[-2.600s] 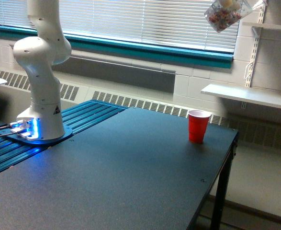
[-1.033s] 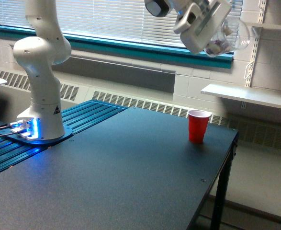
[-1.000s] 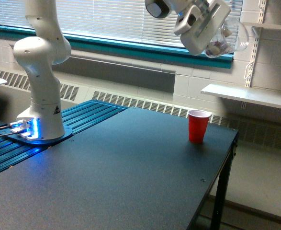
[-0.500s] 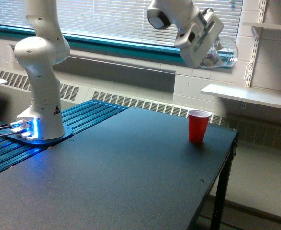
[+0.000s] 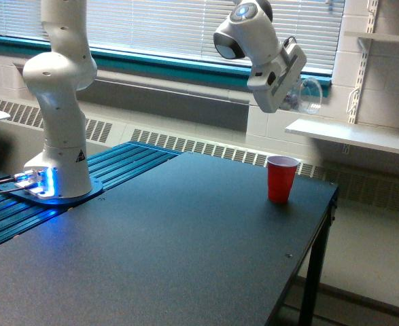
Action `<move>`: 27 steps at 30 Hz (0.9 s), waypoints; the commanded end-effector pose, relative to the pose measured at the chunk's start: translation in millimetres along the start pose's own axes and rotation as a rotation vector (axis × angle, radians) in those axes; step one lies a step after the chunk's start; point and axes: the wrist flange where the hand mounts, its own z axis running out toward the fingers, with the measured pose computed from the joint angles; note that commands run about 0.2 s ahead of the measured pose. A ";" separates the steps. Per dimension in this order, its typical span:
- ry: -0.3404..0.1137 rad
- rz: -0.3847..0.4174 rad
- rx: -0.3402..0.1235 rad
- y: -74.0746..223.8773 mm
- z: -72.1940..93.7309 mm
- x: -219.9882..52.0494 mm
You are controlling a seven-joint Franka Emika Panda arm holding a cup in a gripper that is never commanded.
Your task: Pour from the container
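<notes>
End effector (image 5: pixel 289 95) grips the clear container (image 5: pixel 305 96), tipped sideways above the red cup (image 5: pixel 281 178)

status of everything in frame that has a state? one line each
gripper: raised above the table, shut on the clear cup.
clear cup: held in the air, tipped on its side, mouth toward the exterior view's right; contents too faint to make out.
red cup: upright on the table, mouth open, near the far edge; inside not visible.
window blinds: lowered.

Clear container (image 5: pixel 305 96) tipped sideways, aloft, rim facing right.
</notes>
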 end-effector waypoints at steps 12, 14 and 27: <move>-0.105 0.004 -0.016 27.7 42.1 -44.5; -0.114 0.021 -0.015 32.0 45.4 -45.3; -0.127 0.162 0.030 56.6 46.1 -27.8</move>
